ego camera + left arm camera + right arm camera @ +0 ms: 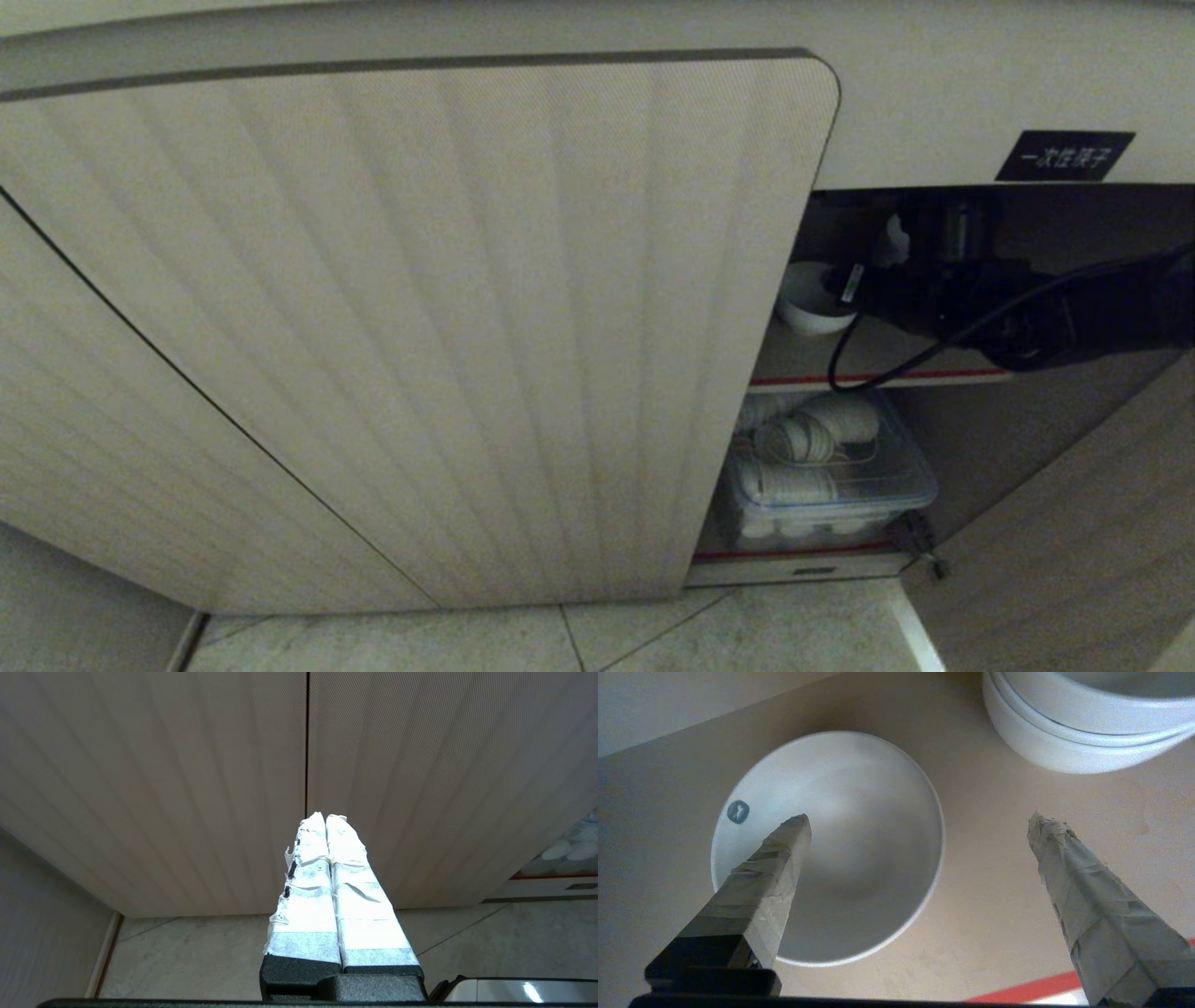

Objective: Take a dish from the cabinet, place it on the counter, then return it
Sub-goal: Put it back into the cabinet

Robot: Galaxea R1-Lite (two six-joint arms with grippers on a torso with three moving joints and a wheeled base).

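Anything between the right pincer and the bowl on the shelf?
Nothing visible. The open right pincer hangs over the bowl, one finger over its inside. The stacked bowls sit aside.

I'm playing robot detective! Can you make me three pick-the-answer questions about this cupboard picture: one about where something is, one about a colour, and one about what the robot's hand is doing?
1. Where is the white bowl sitting?
A. On the floor
B. On the upper shelf inside the cabinet
C. In the clear plastic box

2. What colour is the stripe on the shelf's front edge?
A. Red
B. Green
C. Blue

3. How is the right gripper?
A. Shut on the bowl
B. Out of sight
C. Open, with one finger over the bowl and one outside it

Answers:
1 B, the bowl rests on the beige board beside a stack of white bowls.
2 A, a red line runs along the edge.
3 C, the taped fingers stand wide apart and grip nothing.
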